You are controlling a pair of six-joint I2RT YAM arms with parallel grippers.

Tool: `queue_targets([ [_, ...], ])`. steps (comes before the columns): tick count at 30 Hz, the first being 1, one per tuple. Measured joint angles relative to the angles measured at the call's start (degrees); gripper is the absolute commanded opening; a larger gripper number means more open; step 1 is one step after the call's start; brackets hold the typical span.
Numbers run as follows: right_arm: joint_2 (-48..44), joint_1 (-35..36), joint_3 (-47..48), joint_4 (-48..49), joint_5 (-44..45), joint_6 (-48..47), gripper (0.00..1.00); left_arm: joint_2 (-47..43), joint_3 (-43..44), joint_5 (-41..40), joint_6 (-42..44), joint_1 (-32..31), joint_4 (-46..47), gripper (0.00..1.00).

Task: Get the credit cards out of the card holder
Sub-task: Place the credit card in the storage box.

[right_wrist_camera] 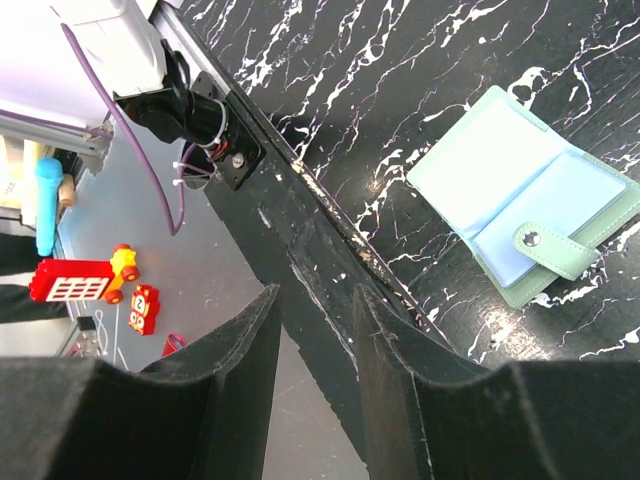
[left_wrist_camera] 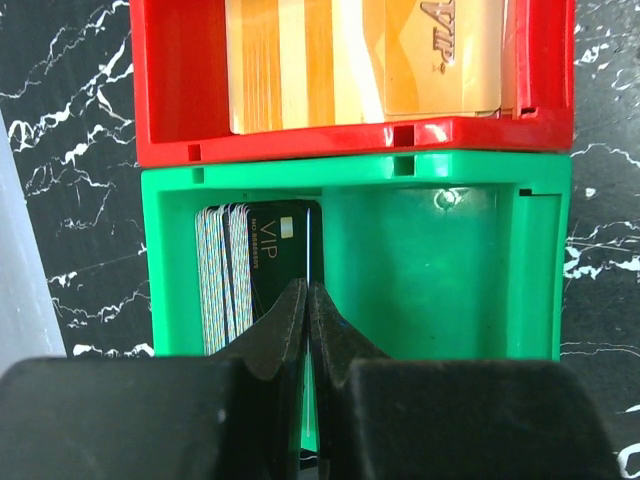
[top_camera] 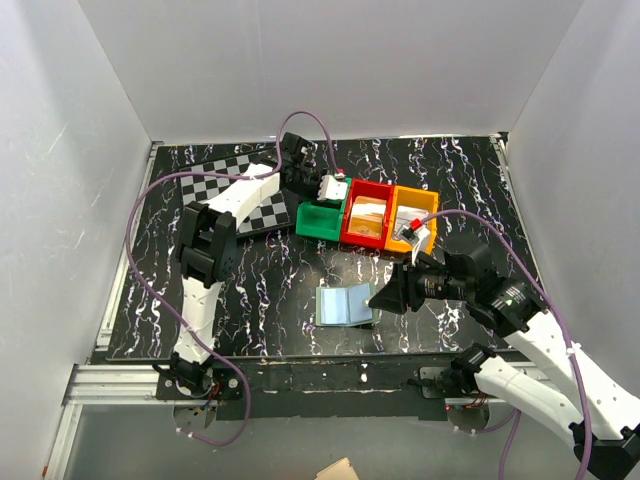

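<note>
While the left jaws sit shut over the green bin (left_wrist_camera: 350, 170), the right jaws stand partly apart and empty, high above the table and short of the holder (top_camera: 345, 305).
Left should lower and open to let its card go beside the cards (left_wrist_camera: 225, 270) standing in the bin. Right would do best sliding low into a pocket mouth. The holder lies open and flat mid-worktop (top_camera: 260, 300), long axis left-right, inside up, tab (right_wrist_camera: 555, 250) folded over the blue half.
</note>
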Motion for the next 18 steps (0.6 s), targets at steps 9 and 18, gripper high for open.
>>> queue_targets([
  [9, 0.72, 0.0, 0.0, 0.0, 0.55, -0.2, 0.42, 2.93, 1.14, -0.79, 0.26, 0.0, 1.77, 0.0],
  [18, 1.57, 0.0, 0.0, 0.02, 0.76, -0.22, 0.43, 4.7, 1.14, -1.01, 0.04, 0.0, 2.97, 0.0],
])
